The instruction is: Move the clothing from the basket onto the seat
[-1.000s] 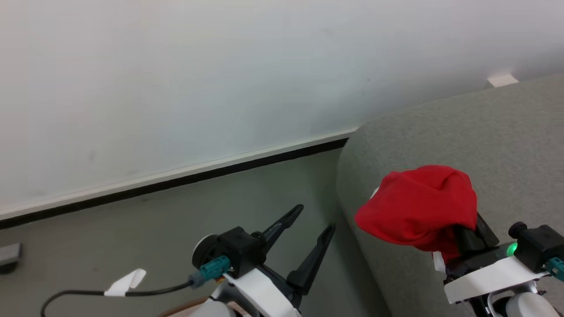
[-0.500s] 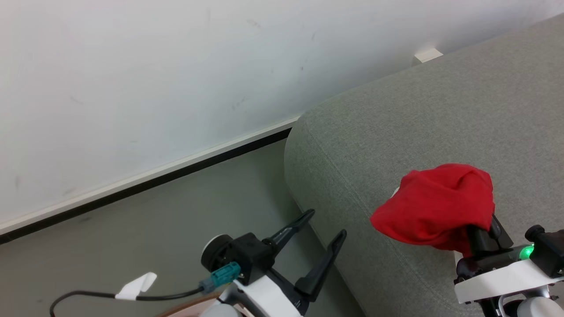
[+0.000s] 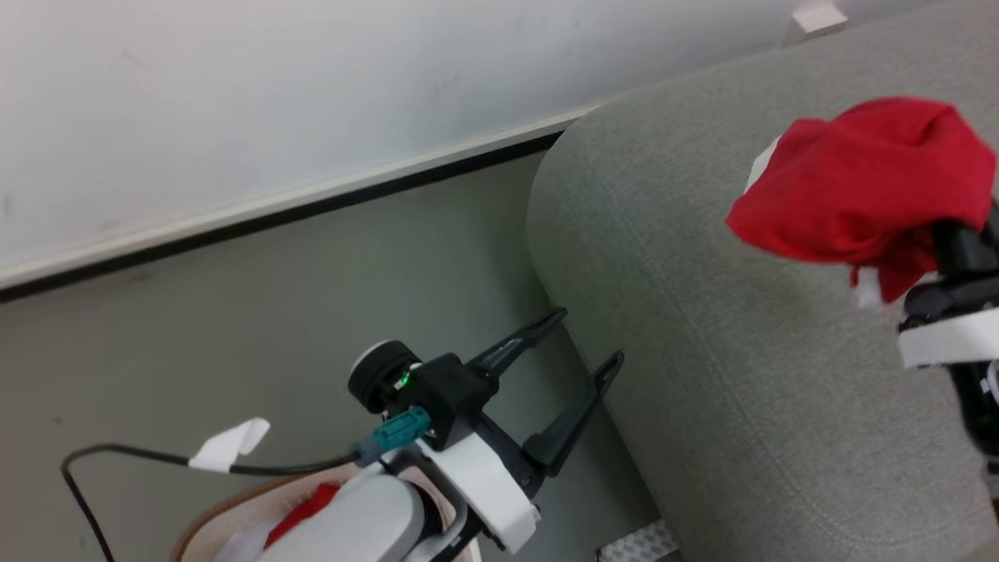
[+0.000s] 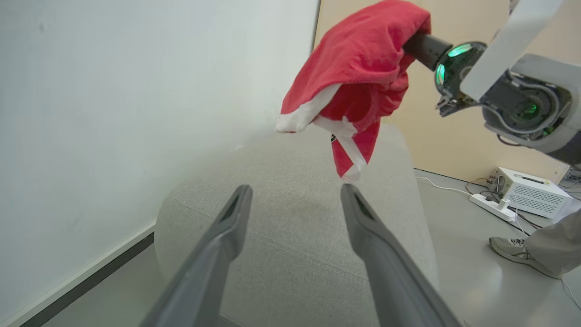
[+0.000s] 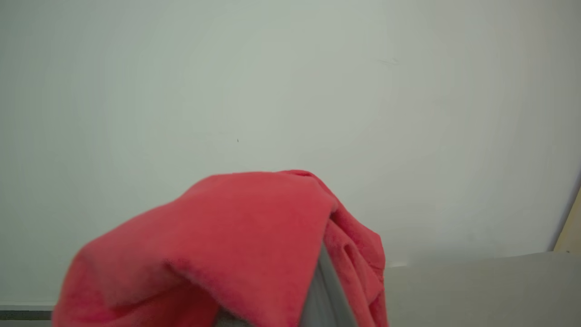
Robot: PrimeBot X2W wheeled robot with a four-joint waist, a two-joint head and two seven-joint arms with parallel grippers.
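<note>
No readable text, labels or numbers anywhere.

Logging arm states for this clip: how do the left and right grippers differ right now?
The left gripper is open and empty; the right gripper holds the red clothing, which drapes over its fingers. The left gripper sits low beside the seat's corner, near the basket; the right gripper is raised above the seat. Both have dark fingers on white wrists.

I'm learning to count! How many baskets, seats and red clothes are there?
Basket: 1
Seat: 1
Red clothes: 2 (held garment, garment in the basket)
Total: 4
</note>
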